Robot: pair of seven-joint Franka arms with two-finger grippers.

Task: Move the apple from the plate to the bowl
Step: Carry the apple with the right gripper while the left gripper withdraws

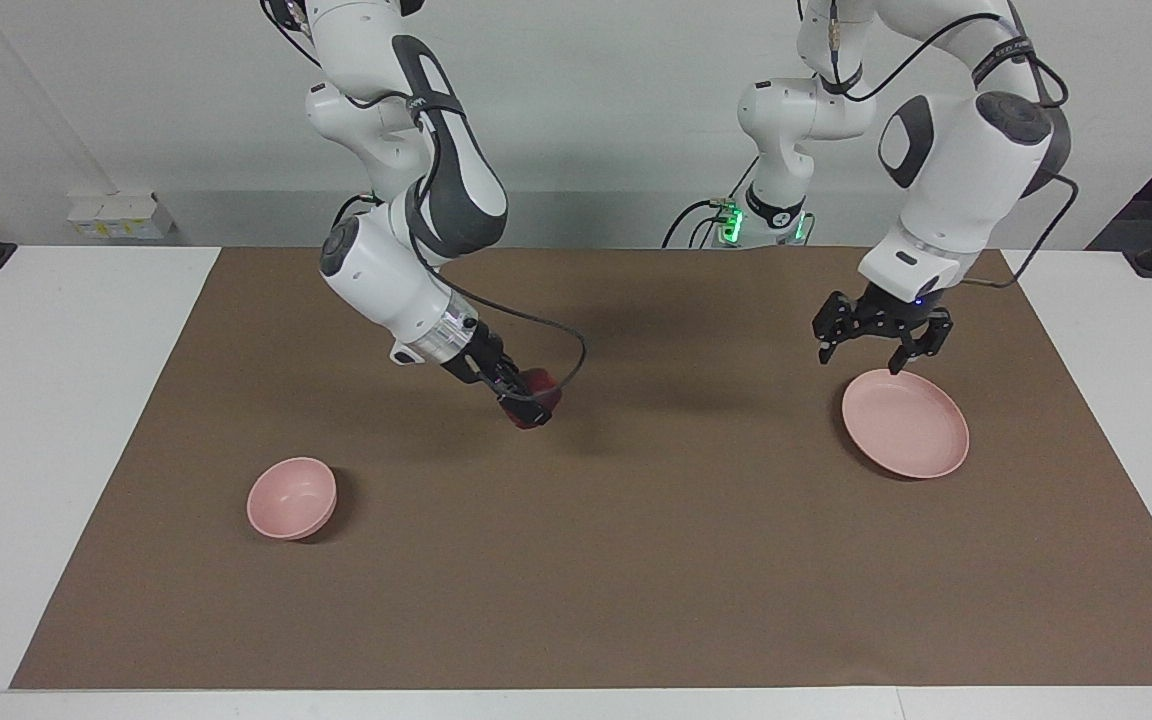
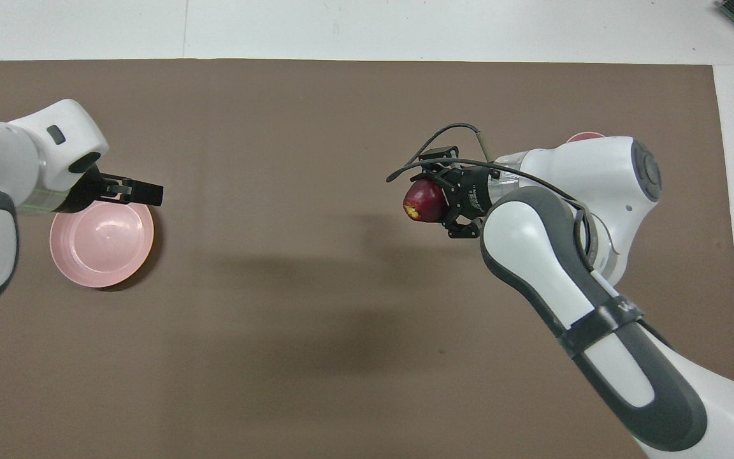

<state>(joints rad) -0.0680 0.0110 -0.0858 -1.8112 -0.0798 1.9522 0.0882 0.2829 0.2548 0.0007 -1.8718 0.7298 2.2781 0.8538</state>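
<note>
Two pincers: right pincer [image 1: 528,400] clamps the glossy round apple [image 1: 538,397]; left pincer [image 1: 880,346] splayed.

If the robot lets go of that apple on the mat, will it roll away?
Probably a little. The apple looks round and smooth, so on the flat brown mat it could roll. It seems firm: the right gripper is shut on it without denting it. Dropped in the deep bowl, it should stay put.
</note>
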